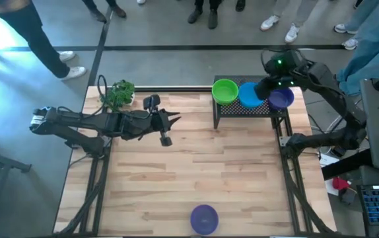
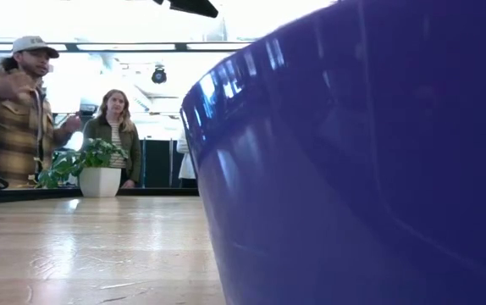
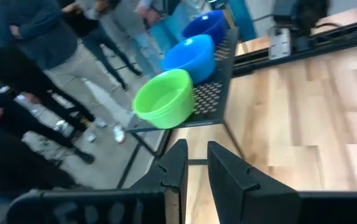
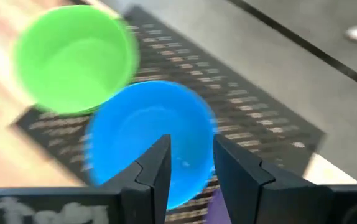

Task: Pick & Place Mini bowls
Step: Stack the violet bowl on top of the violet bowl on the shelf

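Your green bowl (image 1: pixel 225 91), blue bowl (image 1: pixel 249 94) and purple bowl (image 1: pixel 281 98) sit in a row on the black rack (image 1: pixel 250 109) at the counter's (image 1: pixel 196 165) far right corner; another purple bowl (image 1: pixel 204 219) rests at its near edge. Your right pincer (image 1: pixel 267 88) hovers released over the rack's bowls; your left pincer (image 1: pixel 173 121) waits, slightly parted, near the plant (image 1: pixel 118 93).

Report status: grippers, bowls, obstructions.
Right gripper open over rack, nothing held. Left gripper idle mid-table. Green, blue, purple racked; one purple bowl left.
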You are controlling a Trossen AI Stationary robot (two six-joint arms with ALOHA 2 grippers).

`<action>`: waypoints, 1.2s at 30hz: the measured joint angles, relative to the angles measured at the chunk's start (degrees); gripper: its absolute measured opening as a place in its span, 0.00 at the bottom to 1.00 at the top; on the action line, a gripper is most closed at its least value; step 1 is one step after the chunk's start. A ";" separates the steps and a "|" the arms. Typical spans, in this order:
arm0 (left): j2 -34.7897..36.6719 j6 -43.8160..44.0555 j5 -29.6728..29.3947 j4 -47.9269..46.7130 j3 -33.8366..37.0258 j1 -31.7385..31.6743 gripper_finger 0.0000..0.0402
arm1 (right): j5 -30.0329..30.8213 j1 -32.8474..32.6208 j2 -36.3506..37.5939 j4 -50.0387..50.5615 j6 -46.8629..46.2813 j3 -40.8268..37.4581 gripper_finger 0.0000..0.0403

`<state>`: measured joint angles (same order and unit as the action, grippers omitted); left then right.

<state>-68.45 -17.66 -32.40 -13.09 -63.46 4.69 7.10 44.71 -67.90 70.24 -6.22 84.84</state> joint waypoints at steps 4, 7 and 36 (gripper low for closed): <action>0.02 -0.51 3.09 -0.08 0.00 0.00 0.14 | -3.64 -4.36 2.81 0.35 0.23 -0.50 0.25; 0.02 -0.56 4.83 -0.32 0.00 0.00 0.14 | -4.01 -8.48 4.45 0.33 0.24 -0.79 0.23; -0.31 -0.42 17.42 -8.97 1.31 15.65 0.14 | 0.50 -64.28 6.44 -21.85 -13.58 -17.79 0.02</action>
<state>-68.75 -18.09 -14.97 -22.06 -62.15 20.34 7.60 -19.57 -61.46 48.39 -19.81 67.05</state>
